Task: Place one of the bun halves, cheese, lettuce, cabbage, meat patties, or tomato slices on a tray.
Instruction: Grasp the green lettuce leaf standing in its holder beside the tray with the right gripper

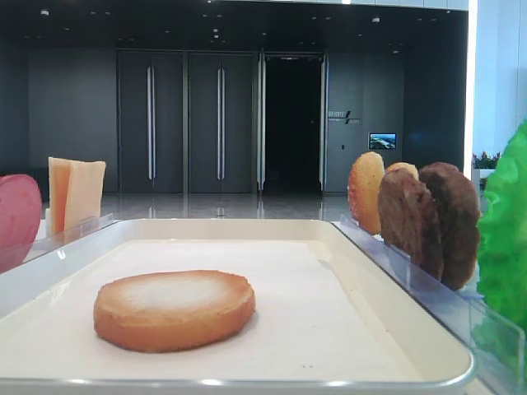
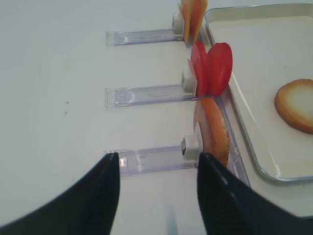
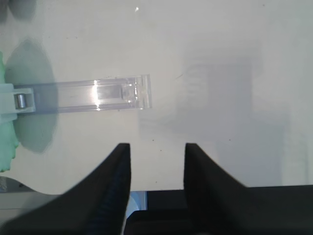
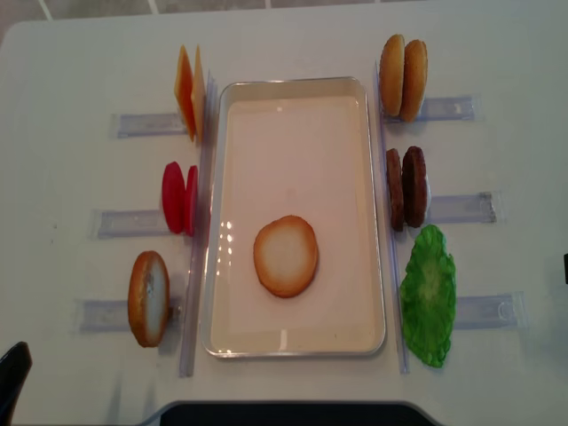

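1. Sitting already on the tray: one bun half, flat, pale face up, well apart from both hands.
2. Hovering over bare tabletop: right hand, jaws parted, empty; lettuce off to its left, past a clear divider.
3. Hanging parted and empty too: left hand, just short of another bun half standing on edge; tomato slices further ahead.
4. Judging the step: between placements. Next: reaching leftward, closing on the lettuce edge, carrying it over the rim.

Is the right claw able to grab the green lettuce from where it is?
Probably yes. The right claw is open and empty, beside the lettuce, with only bare table and a clear divider between them. Nothing blocks the way.
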Motion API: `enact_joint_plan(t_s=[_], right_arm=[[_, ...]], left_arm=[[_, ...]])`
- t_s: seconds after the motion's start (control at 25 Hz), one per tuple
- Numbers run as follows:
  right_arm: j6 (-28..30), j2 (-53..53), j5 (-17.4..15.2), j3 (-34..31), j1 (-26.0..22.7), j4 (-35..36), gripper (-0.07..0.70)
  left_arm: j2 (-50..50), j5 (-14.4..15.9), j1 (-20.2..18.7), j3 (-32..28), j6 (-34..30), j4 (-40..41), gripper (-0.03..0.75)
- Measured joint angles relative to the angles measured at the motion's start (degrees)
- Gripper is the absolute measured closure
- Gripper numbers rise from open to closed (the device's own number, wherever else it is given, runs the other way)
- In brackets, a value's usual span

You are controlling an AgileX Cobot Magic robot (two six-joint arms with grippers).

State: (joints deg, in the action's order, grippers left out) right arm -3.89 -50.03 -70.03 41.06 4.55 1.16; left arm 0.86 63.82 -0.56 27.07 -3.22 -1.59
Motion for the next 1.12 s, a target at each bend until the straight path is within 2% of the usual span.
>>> enact_joint_plan(t_s=[0.16,0.32,0.4,0.52,0.68,0.92,1.04,1.12], right_arm=[[0.26,0.0,0.0,0.0,0.0,0.66,0.346],[0.26,0.0,-0.11,0.52,0.2,4.59,0.346],[0.19,0.0,-0.22,2.07,1.78,6.32,0.346],[-2.28,0.0,-0.22,5.38,6.95,8.83,0.346],[-9.88,-0.31,-0.1,8.2,17.37,8.45,0.346],[-22.43,-5.02,0.56,8.54,31.96,-0.04,0.346],[-24.52,-6.82,3.45,8.54,34.85,-1.16,0.332],[-24.93,-7.92,4.73,8.54,35.22,-1.16,0.293]], left_arm=[[0.0,0.0,0.0,0.0,0.0,0.0,0.325],[0.0,0.0,0.0,0.0,0.07,0.12,0.325],[0.0,0.0,0.0,0.0,0.3,0.25,0.325],[0.0,0.0,0.0,0.0,0.42,0.31,0.325],[0.0,0.0,0.0,0.0,0.44,0.33,0.325],[0.0,0.0,0.0,0.0,0.48,0.33,0.325],[0.0,0.0,0.0,0.0,0.48,0.33,0.325],[0.0,0.0,0.0,0.0,0.48,0.33,0.325]])
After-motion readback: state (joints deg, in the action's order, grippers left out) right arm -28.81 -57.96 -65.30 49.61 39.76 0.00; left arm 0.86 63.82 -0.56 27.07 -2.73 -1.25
